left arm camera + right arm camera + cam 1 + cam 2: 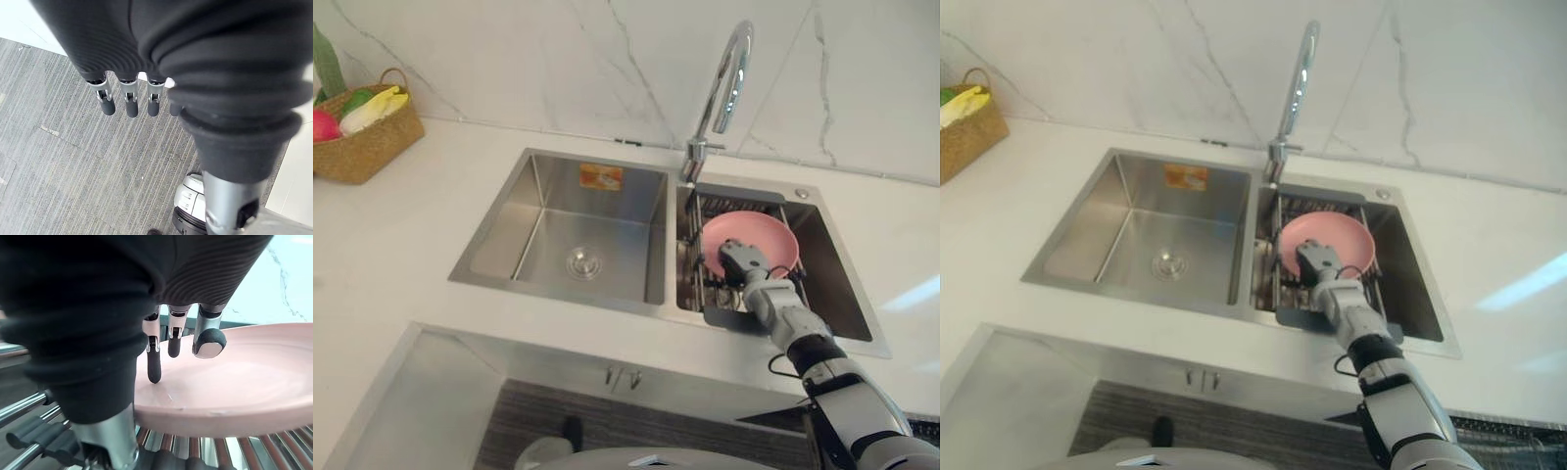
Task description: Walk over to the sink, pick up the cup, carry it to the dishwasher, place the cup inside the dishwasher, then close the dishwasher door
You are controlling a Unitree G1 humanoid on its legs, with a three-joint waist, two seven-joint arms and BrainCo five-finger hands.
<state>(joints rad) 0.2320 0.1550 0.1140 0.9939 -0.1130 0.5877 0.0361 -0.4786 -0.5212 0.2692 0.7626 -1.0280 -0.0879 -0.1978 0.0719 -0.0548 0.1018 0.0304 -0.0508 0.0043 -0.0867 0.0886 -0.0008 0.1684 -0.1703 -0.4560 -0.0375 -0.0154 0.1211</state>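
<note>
A pink plate (pixel 759 233) lies on a wire dish rack (pixel 705 284) in the right basin of a steel double sink (pixel 499 211). My right hand (pixel 742 259) reaches over the sink's front rim and hovers on the near edge of the plate. In the right wrist view its fingers (pixel 154 362) hang nearly straight over the plate's surface (pixel 234 382), dark tips close to it, holding nothing. My left hand (pixel 129 100) hangs low above the grey floor with straight fingers and nothing in it.
A curved chrome faucet (pixel 724 88) rises behind the divider between the basins. The left basin (pixel 573 230) has a drain at its middle. A wicker basket (pixel 362 137) of vegetables stands on the white counter (pixel 401 245) at the far left. Marble wall behind.
</note>
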